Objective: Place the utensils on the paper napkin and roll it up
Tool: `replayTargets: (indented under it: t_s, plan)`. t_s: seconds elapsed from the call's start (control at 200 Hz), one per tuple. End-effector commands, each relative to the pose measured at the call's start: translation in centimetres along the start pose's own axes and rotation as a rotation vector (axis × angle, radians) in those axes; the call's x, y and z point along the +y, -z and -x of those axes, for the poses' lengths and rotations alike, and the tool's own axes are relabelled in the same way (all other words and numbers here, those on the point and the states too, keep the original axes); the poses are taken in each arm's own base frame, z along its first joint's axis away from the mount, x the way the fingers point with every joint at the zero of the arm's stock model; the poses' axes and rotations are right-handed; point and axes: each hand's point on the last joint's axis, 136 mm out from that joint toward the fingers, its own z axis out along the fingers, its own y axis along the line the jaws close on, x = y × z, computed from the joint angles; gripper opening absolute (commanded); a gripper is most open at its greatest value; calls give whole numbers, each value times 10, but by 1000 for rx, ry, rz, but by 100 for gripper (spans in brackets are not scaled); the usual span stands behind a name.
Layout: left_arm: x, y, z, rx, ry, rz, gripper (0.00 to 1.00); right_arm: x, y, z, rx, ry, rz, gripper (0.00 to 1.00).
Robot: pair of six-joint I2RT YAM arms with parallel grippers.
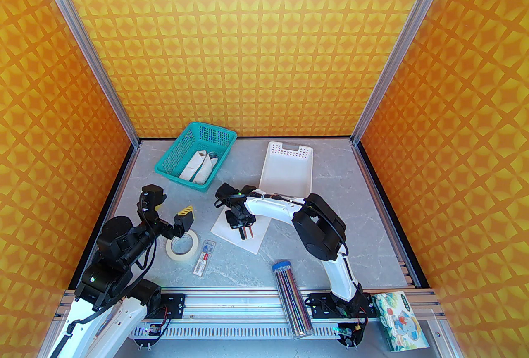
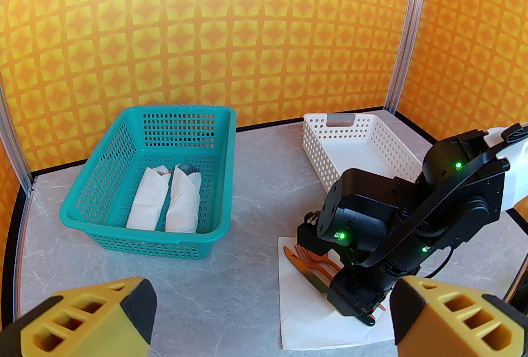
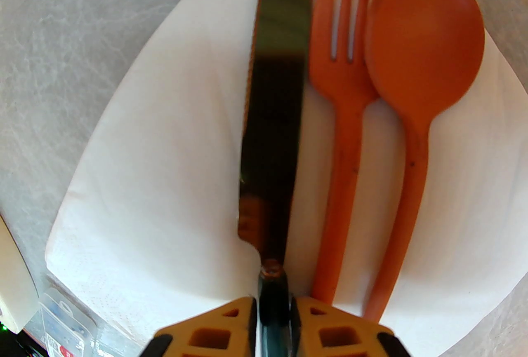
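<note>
The paper napkin [image 3: 165, 182] lies flat on the grey table with the utensils side by side on it: a dark-handled knife [image 3: 274, 99] on the left, an orange fork [image 3: 344, 99] in the middle and a reddish-brown spoon [image 3: 425, 38] on the right. My right gripper [image 3: 273, 318] is low over the napkin [image 1: 258, 238], its pads against both sides of the knife's handle. In the left wrist view the knife [image 2: 303, 271] and fork [image 2: 309, 258] stick out from under the right wrist. My left gripper [image 2: 272, 318] hangs open to the left, above the tape roll.
A teal basket [image 1: 165, 166] at the back left holds two white rolled bundles. A white slotted tray [image 1: 289, 170] stands behind the napkin. A masking tape roll [image 1: 182, 247], a small clear case [image 1: 204, 257], a tube of pencils [image 1: 291, 298] and a tissue pack [image 1: 401, 319] lie near the front.
</note>
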Motion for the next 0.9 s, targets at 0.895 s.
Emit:
replayTargets:
  t_s: [0.895]
  plan:
    - [-17,17,-9,47,-74,-90,99,-63,119,26,-280,-105,28,35]
